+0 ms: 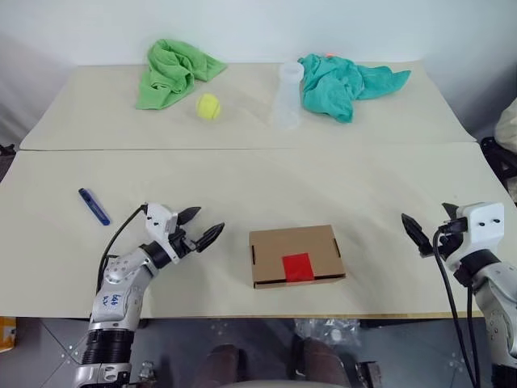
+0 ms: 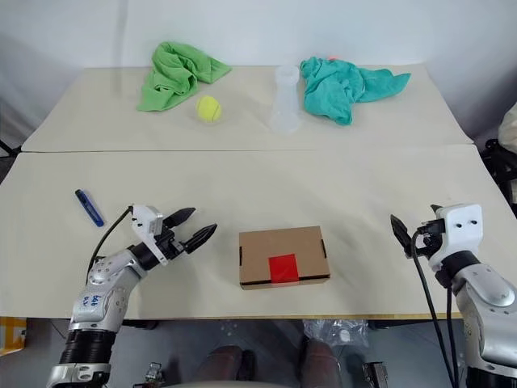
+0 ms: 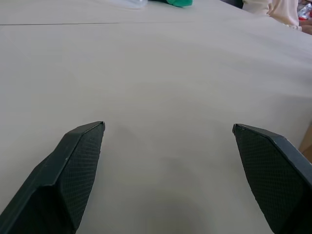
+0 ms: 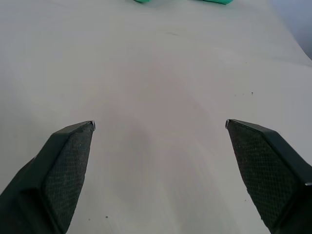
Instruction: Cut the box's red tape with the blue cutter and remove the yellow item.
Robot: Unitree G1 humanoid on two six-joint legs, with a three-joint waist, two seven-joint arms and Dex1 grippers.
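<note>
The small brown box (image 1: 296, 255) lies shut near the table's front edge, with the square of red tape (image 1: 296, 267) on the front of its lid. The dark-blue cutter (image 1: 94, 206) lies flat on the table at the left. My left gripper (image 1: 207, 221) hovers open and empty between the cutter and the box, pointing toward the back right. The left wrist view shows its two black fingers (image 3: 73, 180) spread wide over bare tabletop. My right gripper (image 1: 417, 231) is open and empty, well to the right of the box. The yellow item is hidden.
On the far table lie a green cloth (image 1: 174, 71), a yellow-green tennis ball (image 1: 208, 106), a clear plastic container (image 1: 288, 95) and a teal cloth (image 1: 343, 83). A seam (image 1: 242, 149) runs between the two tables. The front edge (image 1: 242, 315) is close in front of the box.
</note>
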